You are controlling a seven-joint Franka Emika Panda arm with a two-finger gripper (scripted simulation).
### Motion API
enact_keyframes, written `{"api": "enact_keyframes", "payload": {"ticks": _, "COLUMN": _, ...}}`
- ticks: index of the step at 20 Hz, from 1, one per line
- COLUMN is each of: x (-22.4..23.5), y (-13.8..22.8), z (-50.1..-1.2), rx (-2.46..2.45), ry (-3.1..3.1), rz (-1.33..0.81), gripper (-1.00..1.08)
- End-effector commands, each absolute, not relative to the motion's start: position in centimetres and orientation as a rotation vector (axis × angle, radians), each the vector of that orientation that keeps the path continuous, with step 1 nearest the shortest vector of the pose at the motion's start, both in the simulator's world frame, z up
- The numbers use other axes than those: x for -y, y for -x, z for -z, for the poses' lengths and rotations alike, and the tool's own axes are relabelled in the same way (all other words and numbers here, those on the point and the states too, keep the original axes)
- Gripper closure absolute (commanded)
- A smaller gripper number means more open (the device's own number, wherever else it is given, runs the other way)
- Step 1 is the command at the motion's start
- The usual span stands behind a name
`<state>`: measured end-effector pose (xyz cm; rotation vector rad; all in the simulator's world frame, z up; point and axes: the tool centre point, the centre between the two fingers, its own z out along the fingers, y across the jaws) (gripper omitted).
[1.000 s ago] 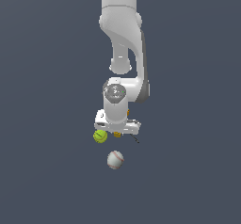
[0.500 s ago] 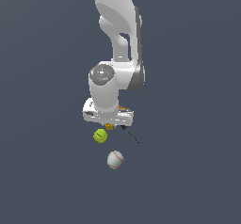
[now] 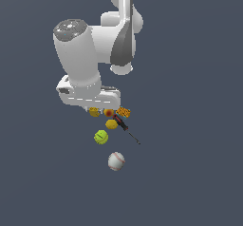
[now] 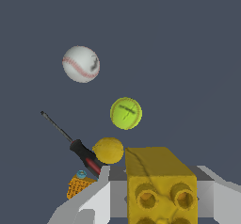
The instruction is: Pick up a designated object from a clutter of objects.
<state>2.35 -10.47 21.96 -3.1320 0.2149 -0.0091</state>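
Observation:
The yellow-orange studded brick (image 4: 160, 183) fills the near part of the wrist view, held between my two white fingers (image 4: 96, 195). My gripper (image 4: 157, 178) is shut on it. In the exterior view the brick (image 3: 94, 111) shows just under the white hand, and the gripper (image 3: 94, 109) is mostly hidden by that hand. The brick hangs above the clutter, apart from the yellow fruit (image 4: 108, 150) and the green tennis ball (image 4: 126, 113).
A red-yellow fruit (image 3: 109, 112), an orange grid piece (image 3: 124, 112), a yellow fruit (image 3: 111, 124) and a black-red tool (image 3: 126, 128) lie close together below the hand. The green ball (image 3: 100, 136) and a white baseball (image 3: 116, 161) lie further out.
The arm has risen and swung toward the exterior view's left with the brick in its fingers. The fruits, grid piece and tool under the hand have come into sight.

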Motion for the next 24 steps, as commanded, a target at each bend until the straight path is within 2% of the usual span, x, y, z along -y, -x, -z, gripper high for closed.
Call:
{"api": "enact_keyframes", "payload": {"ticks": 1, "x": 11.8, "y": -2.1, "z": -24.7, "rx": -0.215, "ry": 3.132, "rz": 0.007, "gripper": 1.08}}
{"api": "enact_keyframes", "payload": {"ticks": 13, "x": 17.6, "y": -1.5, "z": -36.3, "rx": -0.215, "ry": 3.133, "rz": 0.002, "gripper": 1.08}}
{"api": "enact_keyframes", "payload": {"ticks": 24, "x": 19.9, "y": -1.6, "z": -40.8, "rx": -0.215, "ry": 3.134, "rz": 0.0, "gripper": 1.08}}
